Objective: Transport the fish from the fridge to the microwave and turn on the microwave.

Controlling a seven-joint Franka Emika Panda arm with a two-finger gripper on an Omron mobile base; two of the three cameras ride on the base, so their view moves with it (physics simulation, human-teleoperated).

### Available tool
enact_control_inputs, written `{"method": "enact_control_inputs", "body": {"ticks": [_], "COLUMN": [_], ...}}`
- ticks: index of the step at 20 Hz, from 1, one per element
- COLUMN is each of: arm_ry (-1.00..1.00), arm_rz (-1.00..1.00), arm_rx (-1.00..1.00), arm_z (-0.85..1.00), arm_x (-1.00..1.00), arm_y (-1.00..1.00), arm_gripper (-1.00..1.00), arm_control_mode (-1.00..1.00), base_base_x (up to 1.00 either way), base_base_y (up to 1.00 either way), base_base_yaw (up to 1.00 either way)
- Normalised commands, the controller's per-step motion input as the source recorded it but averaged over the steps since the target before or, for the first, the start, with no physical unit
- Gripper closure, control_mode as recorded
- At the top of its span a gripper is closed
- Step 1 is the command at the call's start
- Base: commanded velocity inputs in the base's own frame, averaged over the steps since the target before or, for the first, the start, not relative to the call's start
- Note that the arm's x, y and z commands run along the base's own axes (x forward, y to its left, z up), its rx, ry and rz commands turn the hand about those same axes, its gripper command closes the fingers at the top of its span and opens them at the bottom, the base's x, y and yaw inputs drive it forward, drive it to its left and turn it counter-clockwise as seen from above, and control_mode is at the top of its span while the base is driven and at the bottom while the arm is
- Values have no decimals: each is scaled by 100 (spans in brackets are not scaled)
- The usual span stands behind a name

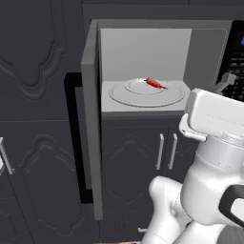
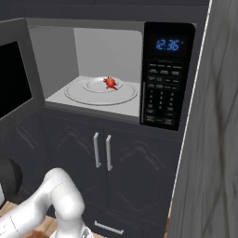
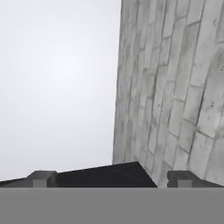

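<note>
End effector (image 3: 109, 179) fingertips stand wide apart at the hand view's bottom, holding nothing, before a grey brick wall (image 3: 175, 87). Left base view: the fish (image 1: 155, 83) lies on the open microwave's (image 1: 143, 66) turntable (image 1: 143, 95), upper centre. Right base view: keypad panel (image 2: 165, 79) reads 12:36.

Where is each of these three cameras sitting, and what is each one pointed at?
Left base view: behind the arm's left, facing the open microwave; white arm at lower right.
Right base view: behind the arm's right, facing the microwave and its keypad; white arm at lower left.
Hand view: on the hand, looking up along the open gripper at a brick wall.
Both base views share the fish on the turntable.
</note>
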Motion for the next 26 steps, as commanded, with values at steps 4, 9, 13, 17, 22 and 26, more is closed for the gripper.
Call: {"method": "enact_control_inputs", "body": {"ticks": [4,9,13,17,22,26], "arm_ry": [-5,0,0,-4,-8,-4], "arm_rz": [0,4,12,14,13,13], "arm_rx": [35,53,59,59,57,53], "arm_z": [0,0,0,0,0,-2], "arm_x": [-71,-38,-55,-97,-100,-100], "arm_y": [53,58,82,77,87,100], "arm_gripper": [-100,-100,-100,-100,-100,-100], "arm_control_mode": [-100,-100,-100,-100,-100,-100], "base_base_x": [0,0,0,0,0,0], "base_base_y": [0,0,0,0,0,0], "base_base_yaw": [0,0,0,0,0,0]}}
